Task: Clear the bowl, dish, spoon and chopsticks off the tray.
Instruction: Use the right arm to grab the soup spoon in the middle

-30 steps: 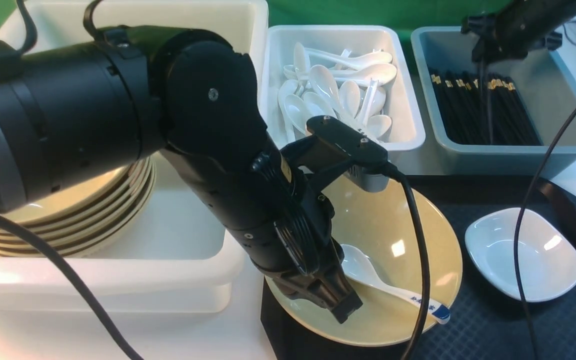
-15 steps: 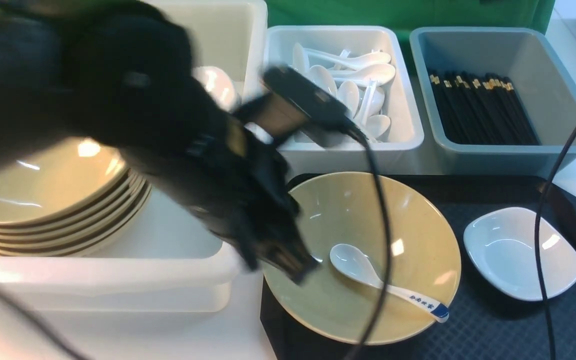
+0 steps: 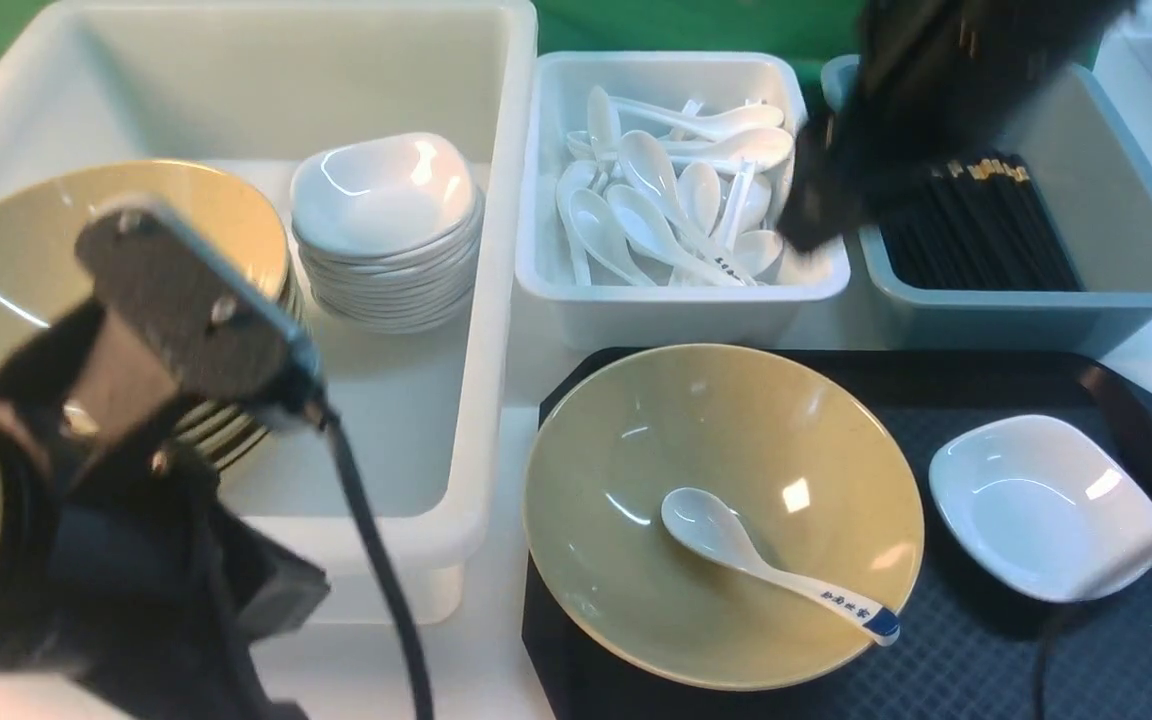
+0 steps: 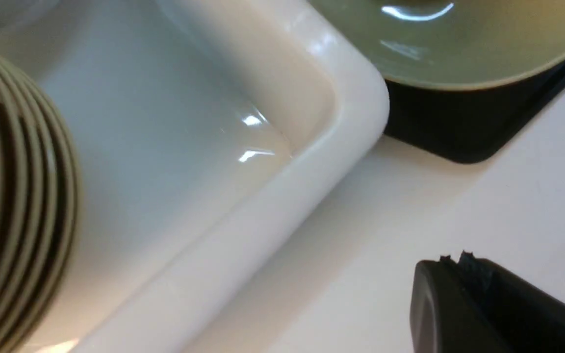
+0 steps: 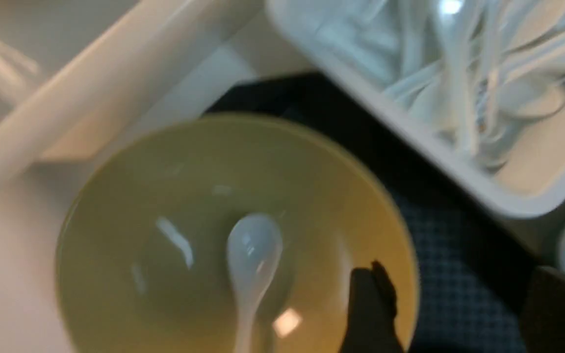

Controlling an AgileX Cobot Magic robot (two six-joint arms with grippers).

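Note:
The tan bowl [image 3: 636, 560] sits on the left part of the black tray [image 3: 986, 660]. The white spoon [image 3: 771, 568] lies inside it, its blue handle tip on the near rim. The white dish [image 3: 1046, 505] stands on the tray to the bowl's right. Several black chopsticks [image 3: 986, 230] lie in the grey-blue bin [image 3: 1116, 290]; none shows on the tray. My left gripper [image 4: 454, 259] is shut and empty over the tabletop, beside the big bin's corner. My right gripper [image 3: 816, 220], blurred, hangs by the spoon bin's right edge. In its wrist view the right gripper [image 5: 464, 309] is open above the bowl's [image 5: 165, 220] rim and the tray.
A large white bin [image 3: 416, 540] on the left holds a stack of tan bowls [image 3: 36, 230] and a stack of white dishes [image 3: 386, 225]. A smaller white bin [image 3: 676, 310] behind the tray is full of spoons. My left arm's cable [image 3: 376, 560] hangs at the near left.
My left arm has drawn back from over the bowl to the near left, uncovering bowl and spoon. My right arm, which held chopsticks over the grey-blue bin, now swings in empty towards the spoon bin.

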